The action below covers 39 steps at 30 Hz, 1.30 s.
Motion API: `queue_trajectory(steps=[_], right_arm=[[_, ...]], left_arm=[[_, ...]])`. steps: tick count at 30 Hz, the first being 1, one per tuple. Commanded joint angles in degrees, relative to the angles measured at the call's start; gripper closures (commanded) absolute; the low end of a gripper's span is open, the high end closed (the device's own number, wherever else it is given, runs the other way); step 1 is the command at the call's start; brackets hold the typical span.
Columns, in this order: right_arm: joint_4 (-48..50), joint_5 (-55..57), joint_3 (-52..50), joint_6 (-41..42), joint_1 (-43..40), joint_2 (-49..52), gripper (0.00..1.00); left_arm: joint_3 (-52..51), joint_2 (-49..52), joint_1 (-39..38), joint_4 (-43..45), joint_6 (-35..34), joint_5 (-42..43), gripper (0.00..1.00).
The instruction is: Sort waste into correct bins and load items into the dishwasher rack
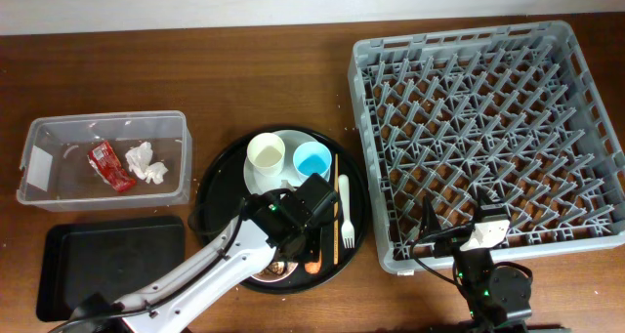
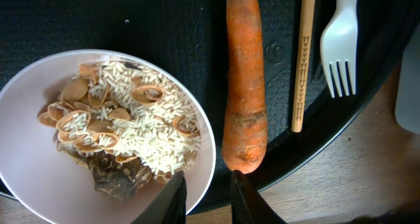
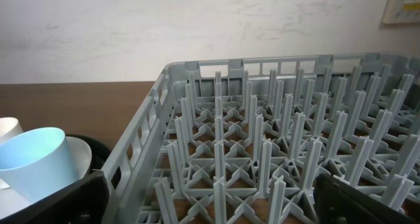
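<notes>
My left gripper (image 2: pixel 207 199) is low over the round tray, its jaws narrowly apart astride the rim of the pinkish-white bowl (image 2: pixel 33 145). One finger is over the bowl's inside, the other just outside, with a gap showing. The bowl holds rice and brownish food scraps (image 2: pixel 125 132). An orange carrot (image 2: pixel 244 86), a wooden chopstick (image 2: pixel 302 60) and a white fork (image 2: pixel 341 40) lie to its right. A cream cup (image 1: pixel 266 155) and a light blue cup (image 1: pixel 312 160) stand on the plate (image 1: pixel 285 136). My right gripper (image 3: pixel 216 207) hangs wide open over the dishwasher rack (image 1: pixel 469 35), empty.
The clear tub (image 1: pixel 107 118) at the left holds a red wrapper (image 1: pixel 110 167) and a white tissue (image 1: pixel 145 162). A shallow black tray (image 1: pixel 112 265) lies in front of it. The round black tray (image 1: pixel 217 177) sits between the tub and the rack. My left arm crosses its front.
</notes>
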Motion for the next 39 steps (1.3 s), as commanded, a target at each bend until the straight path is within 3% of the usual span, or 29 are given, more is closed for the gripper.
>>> queue_trajectory(steps=[1,17,21,39], right_arm=[[-0.31,0.26,-0.31,0.26,0.31,-0.33,0.01],[-0.31,0.26,-0.31,0.26,0.31,-0.33,0.01],[-0.31,0.26,-0.31,0.26,0.31,-0.33,0.01],[-0.31,0.26,-0.31,0.26,0.31,-0.33,0.01]], left_arm=[[-0.44,-0.57,-0.22,0.13,-1.55,-1.03,0.77],[-0.44,-0.55,-0.22,1.4,-3.54,-2.29,0.76],[-0.44,-0.55,-0.22,1.42,-3.89,-2.29,0.66],[-4.96,-0.55,-0.22,5.49,-6.01,-2.29,0.66]])
